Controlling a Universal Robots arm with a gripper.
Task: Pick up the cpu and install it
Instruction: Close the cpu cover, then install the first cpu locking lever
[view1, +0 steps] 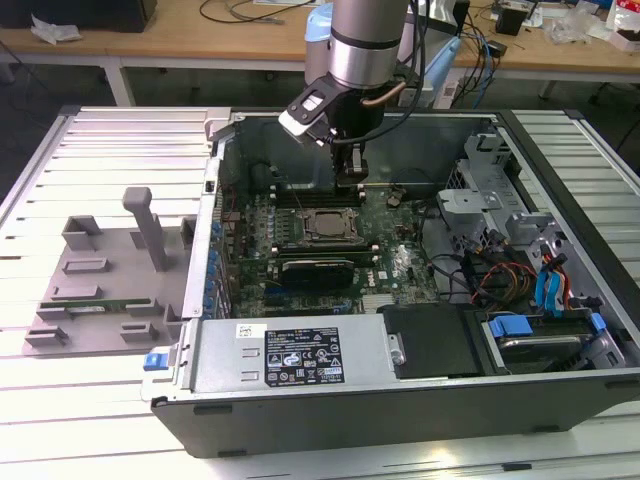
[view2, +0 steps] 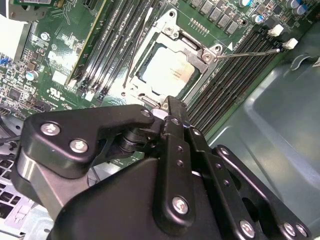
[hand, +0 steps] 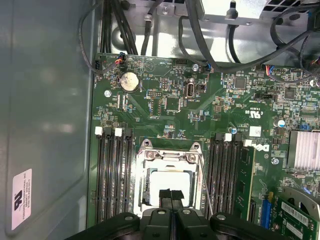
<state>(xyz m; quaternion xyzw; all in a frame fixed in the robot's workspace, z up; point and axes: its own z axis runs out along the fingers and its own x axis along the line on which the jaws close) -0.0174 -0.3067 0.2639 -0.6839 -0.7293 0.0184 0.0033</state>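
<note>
This looks like a robotics or electronics lab; an industrial robot arm (view1: 365, 40) hangs over an opened computer case (view1: 400, 405) lying on a slatted metal counter (view1: 90, 410), its green motherboard (view1: 390, 262) bare; a grey moulded fixture (view1: 105, 275) sits toward the counter's edge on the exterior view's left; beyond the far edge, a wooden counter (view1: 200, 45) carries loose cables (view1: 250, 12) and clutter.

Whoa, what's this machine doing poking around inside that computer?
A robot arm is reaching down into an open computer case lying on its side. Its gripper hangs, fingers shut and holding nothing, right over the processor socket on the green motherboard. The cpu, a silver square chip, already lies in that socket. The fingertips do not touch the chip.
</note>
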